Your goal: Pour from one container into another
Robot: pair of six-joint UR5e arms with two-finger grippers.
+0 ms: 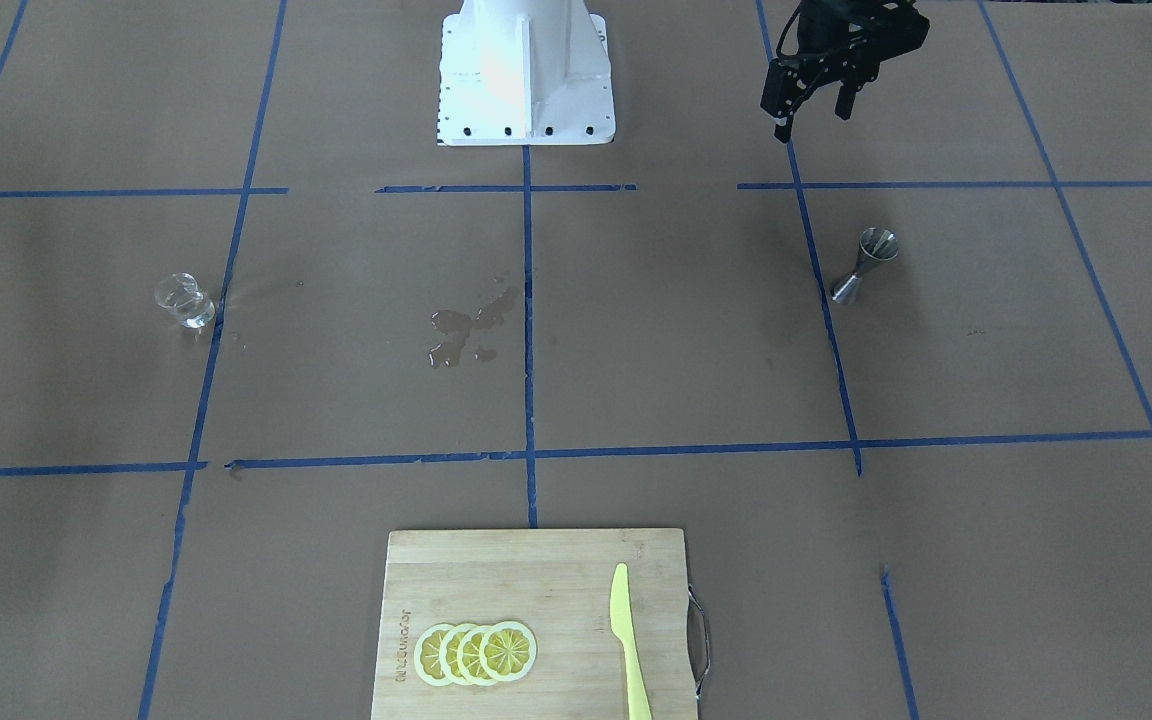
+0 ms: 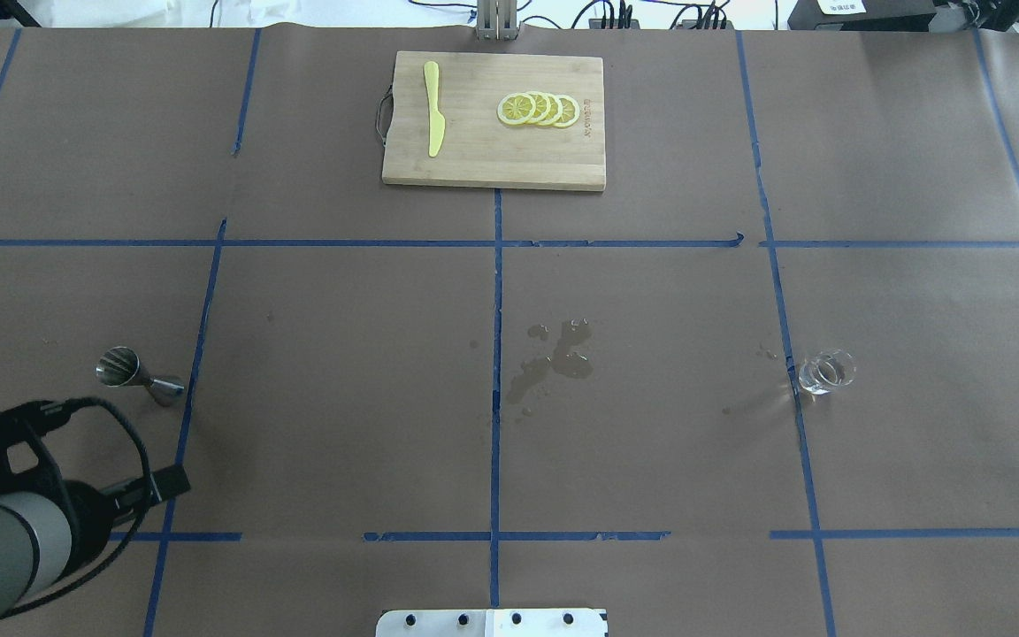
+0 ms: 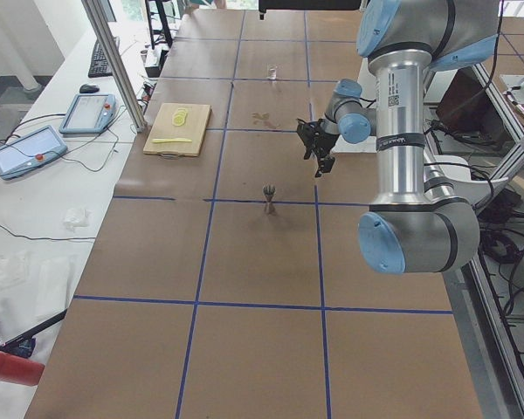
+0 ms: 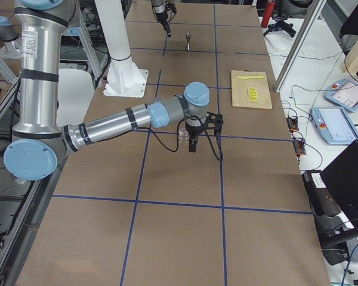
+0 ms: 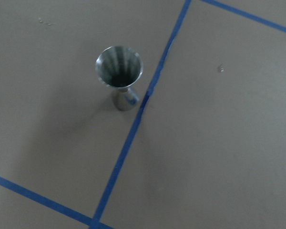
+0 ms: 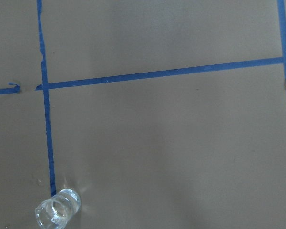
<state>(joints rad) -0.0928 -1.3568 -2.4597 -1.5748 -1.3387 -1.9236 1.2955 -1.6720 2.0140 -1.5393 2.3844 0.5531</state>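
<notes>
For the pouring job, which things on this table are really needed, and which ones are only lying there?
Needed for the job:
- clear glass cup
- steel jigger

Only lying there:
- wooden cutting board
- yellow knife, on the board
- lemon slices, on the board
- wet spill on the brown paper

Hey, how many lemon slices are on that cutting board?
4 lemon slices, overlapping in one row on the wooden cutting board: one fully visible on top, three partly covered. Another could hide beneath.
</notes>
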